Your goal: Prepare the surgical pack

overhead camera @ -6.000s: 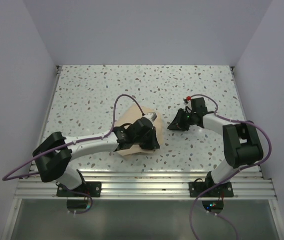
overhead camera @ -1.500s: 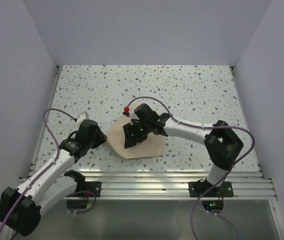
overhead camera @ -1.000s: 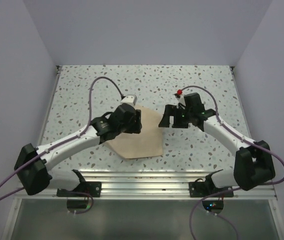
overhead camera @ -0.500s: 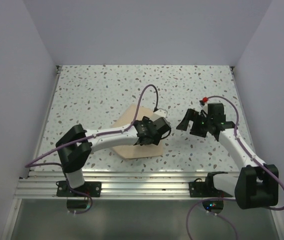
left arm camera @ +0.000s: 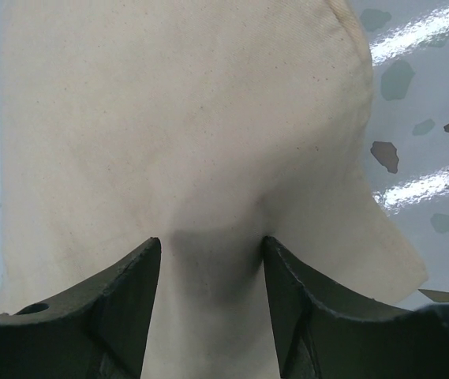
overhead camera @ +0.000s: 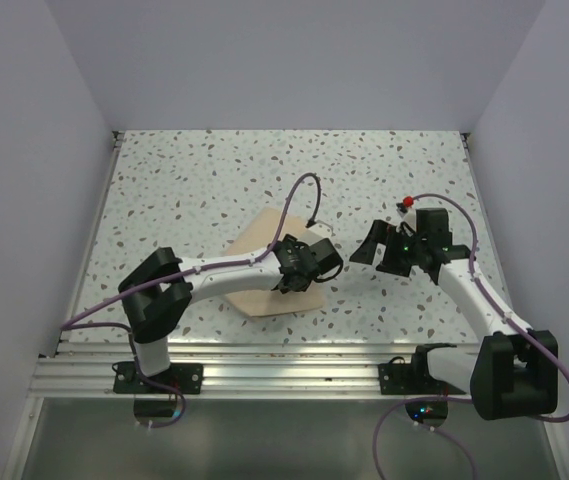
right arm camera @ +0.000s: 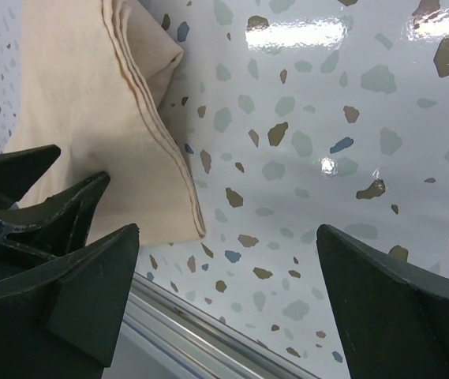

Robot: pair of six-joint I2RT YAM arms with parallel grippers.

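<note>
Near edge: aluminium rail (overhead camera: 284, 372) with both arm bases bolted on it.

Left arm reaches out and right across the speckled table (overhead camera: 214, 170). Left gripper (overhead camera: 299, 272) sits on the right half of the surgical pack (overhead camera: 257, 236). Wrist view: fingers (left arm camera: 125, 304) stand apart at a moderate spread, with both tips down on the tan cloth. The cloth runs beneath and between them, shadowed in the gap, and a shallow crease leads away from the right-hand tip. Nothing is clamped as far as the views show; the contact is tips on fabric.

Pack: a compact folded bundle, plain beige, lying flat on the table centre-left, nearer the rail than the far wall. The right wrist view shows its stacked fold edges along the side facing the right arm, with one corner pointing toward the rail.

Right gripper (overhead camera: 368, 252): jaws at full spread, holding nothing, over bare table just right of the pack and apart from it. It faces the pack's edge and the left gripper. Small red knob (overhead camera: 405, 204) on its wrist; purple cable (overhead camera: 302, 190) loops above the left wrist.

Farther out: open speckled tabletop, then pale walls.
</note>
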